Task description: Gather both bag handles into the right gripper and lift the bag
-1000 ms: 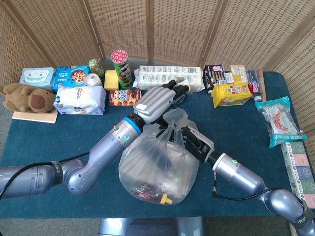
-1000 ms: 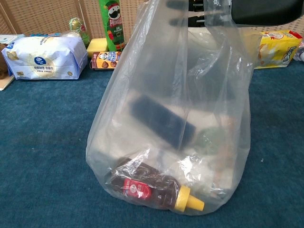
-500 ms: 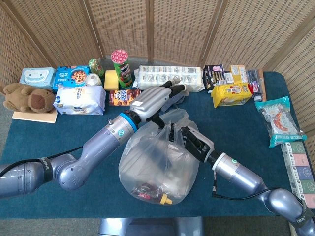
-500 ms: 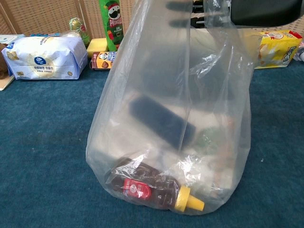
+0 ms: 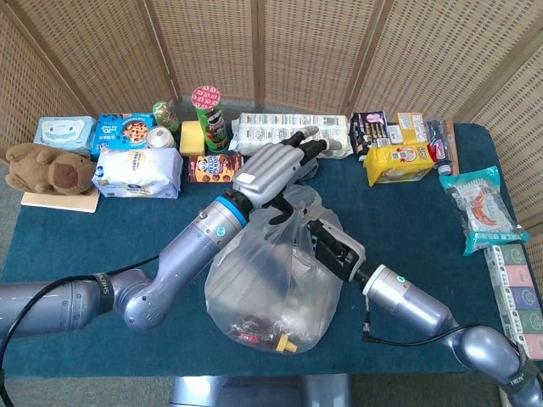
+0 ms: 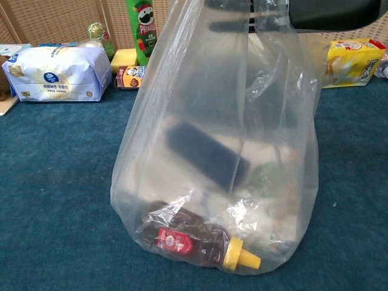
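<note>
A clear plastic bag point(image 6: 212, 151) stands nearest the robot on a dark blue table point(image 5: 102, 246), its base resting on the cloth. Inside at the bottom lies a sauce bottle point(image 6: 197, 242) on its side, long axis running left to right, yellow cap to the right. Above it a dark oblong item point(image 6: 209, 154) leans at a slant.

The bag's long axis rises upright from the table to its mouth, and that mouth is where both hands meet. The right hand point(image 5: 333, 248) comes in from the bag's right side, dark fingers at the gathered plastic of the bag's top. It appears to be holding plastic there, but whether it has one handle or both cannot be told, since the plastic hides the fingers. The bag hangs directly below and to the left of this hand.

Just beyond, the left hand point(image 5: 273, 172) sits over the far left part of the bag's mouth, palm down, fingers stretched out toward the back of the table. A fold of plastic, probably a handle point(image 5: 299, 199), bunches beneath it; whether the fingers hold it cannot be told.

The coming move likely depends on that gap: the loose handle lies just above and left of the right hand, and must be brought right into it.

Farther back, a green crisp tube point(image 5: 209, 119) and snack packets stand in a row.
</note>
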Controlling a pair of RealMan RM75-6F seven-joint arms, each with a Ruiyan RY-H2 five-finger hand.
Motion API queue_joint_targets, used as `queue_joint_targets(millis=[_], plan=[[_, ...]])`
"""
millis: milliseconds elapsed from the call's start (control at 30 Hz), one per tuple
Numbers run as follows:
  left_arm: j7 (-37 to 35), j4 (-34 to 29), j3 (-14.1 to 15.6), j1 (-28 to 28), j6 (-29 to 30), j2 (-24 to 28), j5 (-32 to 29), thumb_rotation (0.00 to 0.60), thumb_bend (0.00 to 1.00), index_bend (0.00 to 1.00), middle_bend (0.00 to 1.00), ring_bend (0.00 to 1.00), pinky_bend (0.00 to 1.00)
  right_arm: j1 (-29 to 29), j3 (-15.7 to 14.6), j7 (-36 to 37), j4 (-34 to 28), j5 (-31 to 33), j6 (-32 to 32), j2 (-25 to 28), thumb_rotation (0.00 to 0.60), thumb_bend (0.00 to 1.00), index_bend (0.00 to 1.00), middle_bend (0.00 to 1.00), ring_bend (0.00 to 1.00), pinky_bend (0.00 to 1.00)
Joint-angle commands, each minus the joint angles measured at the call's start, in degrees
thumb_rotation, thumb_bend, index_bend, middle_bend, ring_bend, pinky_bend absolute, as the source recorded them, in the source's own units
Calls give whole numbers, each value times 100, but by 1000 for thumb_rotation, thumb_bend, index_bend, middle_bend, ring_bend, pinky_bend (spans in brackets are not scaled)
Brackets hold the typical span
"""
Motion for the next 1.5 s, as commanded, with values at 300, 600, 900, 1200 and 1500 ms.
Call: queue_joint_targets(millis=[300, 600, 900, 1200, 1500], plan=[[-4, 65, -59, -3, 211, -251, 178, 600, 52, 129, 224, 0, 200, 17, -52, 26, -121, -63, 261, -96, 196, 160, 270, 343, 250, 152], [43, -22, -55, 90, 255, -159, 174, 600, 51, 128, 224, 0, 198, -101, -51, 20, -108, -220, 430, -85, 197, 160, 281, 346, 251, 146], [21, -47, -33, 173, 207, -130, 194, 600, 52, 129, 223, 0, 198, -192, 2, 64, -110, -304, 388, -98, 194, 160, 284, 346, 251, 143], [20, -2, -46, 180, 212, -186, 208, 600, 52, 129, 224, 0, 198, -193, 54, 137, -137, -327, 423, -180, 195, 160, 283, 347, 249, 145], [82, 46, -72, 141, 283, -292, 253, 600, 51, 129, 224, 0, 198, -107, 7, 222, -183, -356, 469, -241, 195, 160, 283, 347, 249, 147]])
